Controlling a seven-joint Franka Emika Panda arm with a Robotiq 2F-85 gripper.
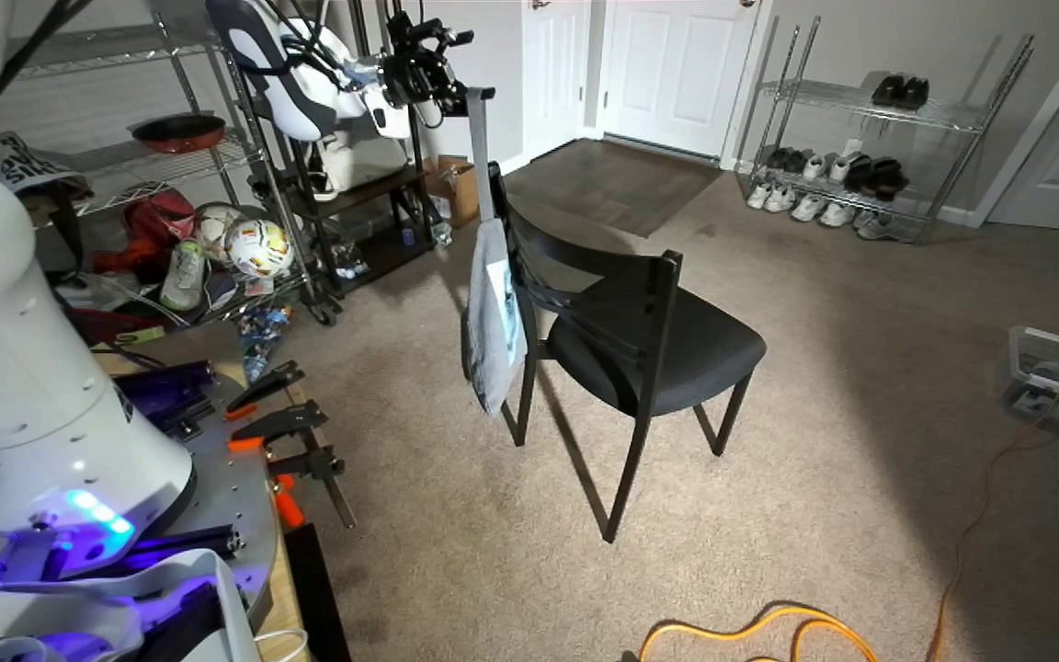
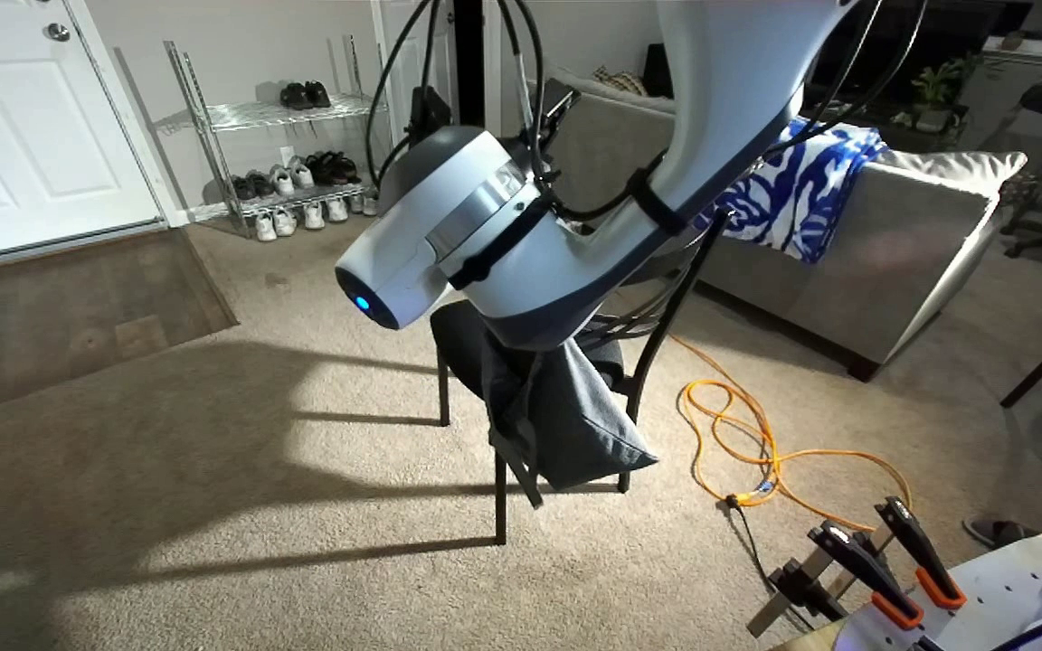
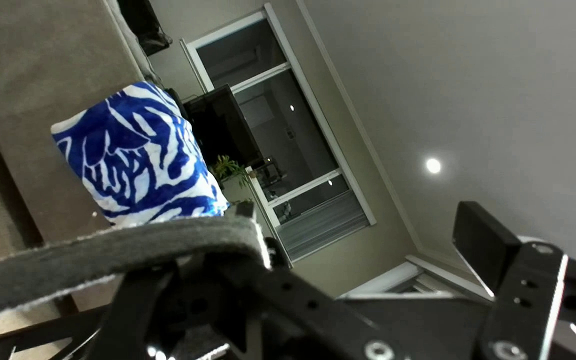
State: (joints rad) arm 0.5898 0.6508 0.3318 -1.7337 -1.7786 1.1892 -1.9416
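Observation:
My gripper [image 1: 474, 64] is open, high up at the chair's backrest in an exterior view. In the wrist view its fingers [image 3: 368, 240] stand wide apart with nothing between them. A grey strap [image 3: 118, 257] lies looped over the outside of one finger. A grey cloth bag [image 1: 493, 313] hangs from that strap and also shows in an exterior view [image 2: 584, 425]. The bag hangs beside the backrest of a black chair [image 1: 658, 354]; whether they touch I cannot tell. The chair seat also shows in an exterior view [image 2: 459, 348], where the arm largely hides the gripper.
A wire shelf [image 1: 171, 147] with balls and a pan stands near the arm. Clamps [image 1: 277, 423] stick out from the table edge. An orange cord [image 2: 756, 434] lies on the carpet. A sofa [image 2: 783, 294] bears a blue and white blanket [image 2: 801, 199]. A shoe rack [image 1: 897, 106] stands farther back.

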